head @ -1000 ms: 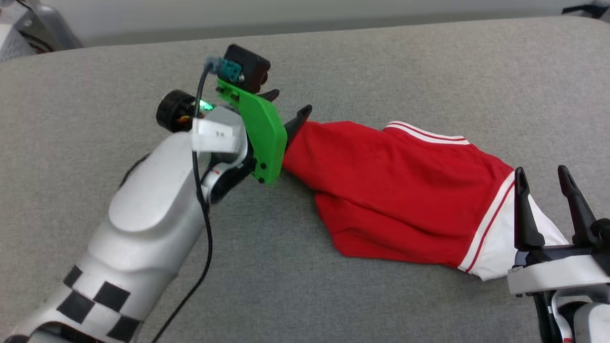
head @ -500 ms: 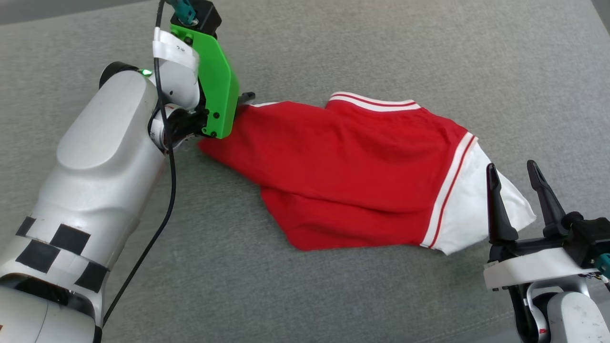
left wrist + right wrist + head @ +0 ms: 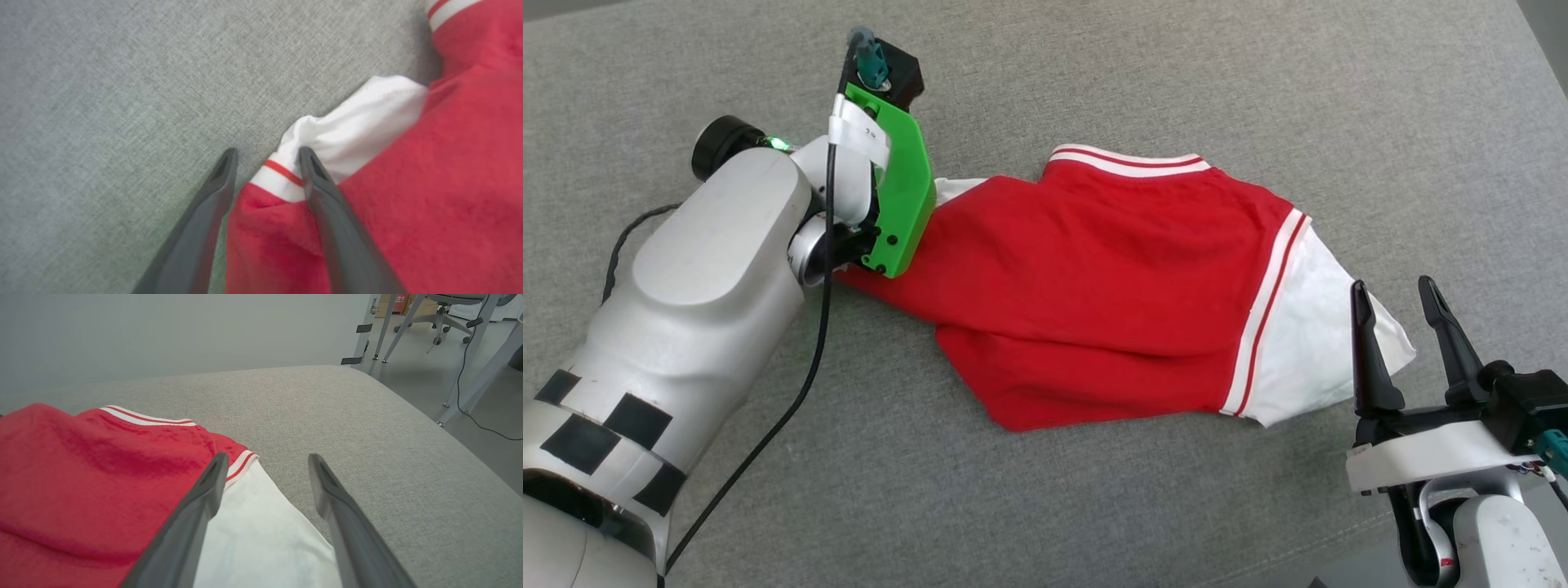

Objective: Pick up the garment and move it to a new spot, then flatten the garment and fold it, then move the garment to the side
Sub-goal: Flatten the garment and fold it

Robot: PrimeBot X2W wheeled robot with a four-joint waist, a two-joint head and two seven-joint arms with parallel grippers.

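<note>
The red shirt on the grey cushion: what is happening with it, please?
A two-armed robot is working on a red shirt with white sleeves, which lies bunched on a grey padded surface. Its left claw is at one sleeve, fingers apart on either side of the striped cuff, not clamped on it. Its right claw is open by the other sleeve and holds nothing. The shirt is not yet flattened or folded.

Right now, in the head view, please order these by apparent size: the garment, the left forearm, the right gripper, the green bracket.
1. The garment and the left forearm: about alike; the forearm is nearer the camera, so unranked.
2. The right gripper.
3. The green bracket.
</note>
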